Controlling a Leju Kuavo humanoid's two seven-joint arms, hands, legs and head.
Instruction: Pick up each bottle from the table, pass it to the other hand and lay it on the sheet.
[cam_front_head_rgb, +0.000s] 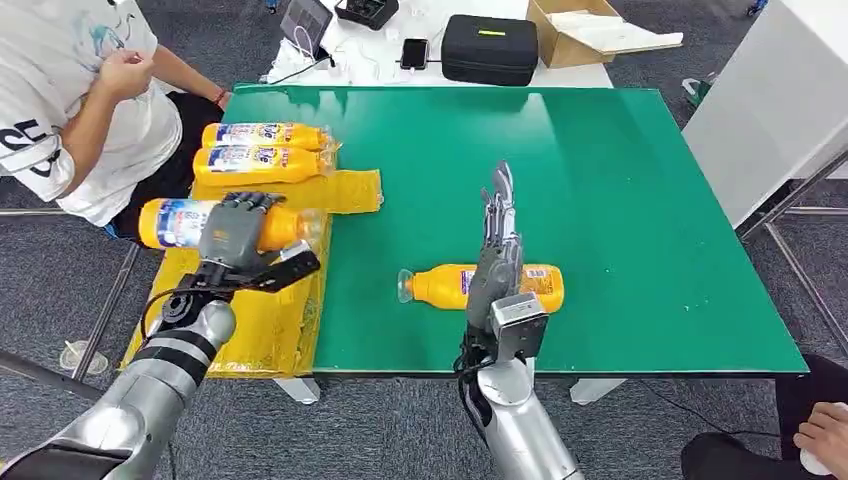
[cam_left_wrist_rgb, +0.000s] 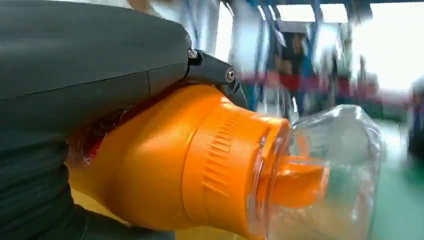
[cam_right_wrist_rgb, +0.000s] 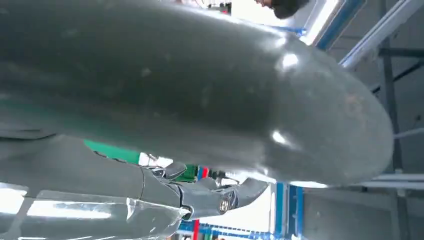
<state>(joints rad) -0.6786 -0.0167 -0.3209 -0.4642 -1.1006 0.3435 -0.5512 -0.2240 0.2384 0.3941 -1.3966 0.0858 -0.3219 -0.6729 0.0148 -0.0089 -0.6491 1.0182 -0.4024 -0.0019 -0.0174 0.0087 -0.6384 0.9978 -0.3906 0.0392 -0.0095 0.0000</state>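
right hand (cam_front_head_rgb: 497, 232): mine, fingers straight and apart, holding nothing, raised over the table bottle, pointing away from me
table bottle (cam_front_head_rgb: 440, 285): orange, on its side on the green table (cam_front_head_rgb: 640, 200), near front edge, clear cap toward my left
left hand (cam_front_head_rgb: 237, 230): mine, fingers wrapped round held bottle (cam_front_head_rgb: 172, 222), gripping it over the yellow sheet (cam_front_head_rgb: 268, 335)
held bottle cap (cam_left_wrist_rgb: 320, 170): clear cover over orange spout
far bottles (cam_front_head_rgb: 262, 150): two lying side by side at the sheet's far end
person (cam_front_head_rgb: 70, 90): seated beyond the sheet, left of the table
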